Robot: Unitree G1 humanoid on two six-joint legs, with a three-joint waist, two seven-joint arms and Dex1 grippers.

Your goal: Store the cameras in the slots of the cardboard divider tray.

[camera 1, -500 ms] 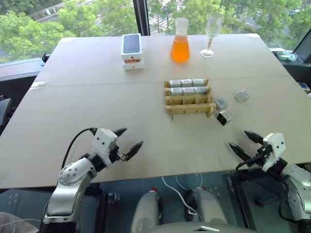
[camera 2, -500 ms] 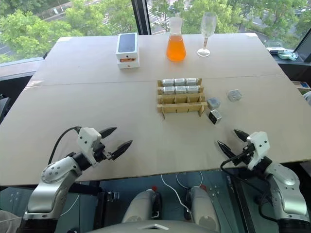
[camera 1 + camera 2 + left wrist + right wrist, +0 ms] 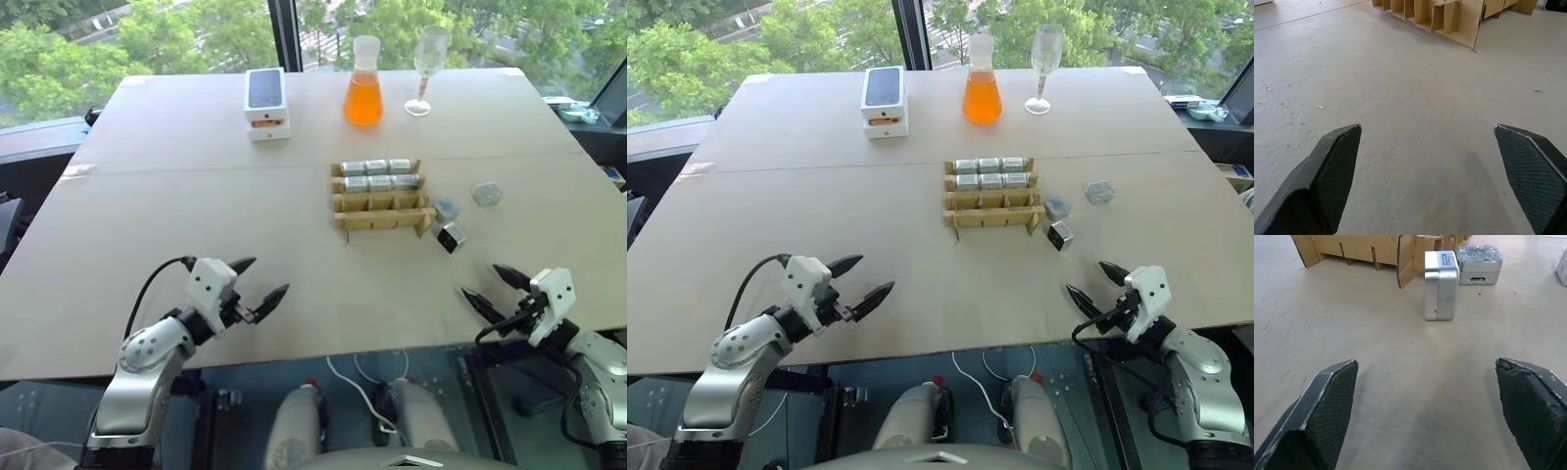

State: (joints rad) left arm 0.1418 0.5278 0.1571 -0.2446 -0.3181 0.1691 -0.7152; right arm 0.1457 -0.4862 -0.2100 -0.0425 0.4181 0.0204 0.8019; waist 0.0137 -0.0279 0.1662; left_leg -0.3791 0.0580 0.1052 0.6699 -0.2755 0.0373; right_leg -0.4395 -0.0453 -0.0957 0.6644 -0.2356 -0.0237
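Observation:
The cardboard divider tray lies mid-table, its two far rows filled with several silver cameras and its two near rows bare. Three loose cameras rest to its right: one upright, one beside it, one farther right. In the right wrist view the upright camera stands ahead of the fingers, another camera behind it. My left gripper is open over the table's near left part, far from the tray. My right gripper is open at the near right edge, short of the loose cameras.
At the far side stand stacked white phone boxes, a flask of orange liquid and a wine glass. The table's front edge runs just beneath both grippers.

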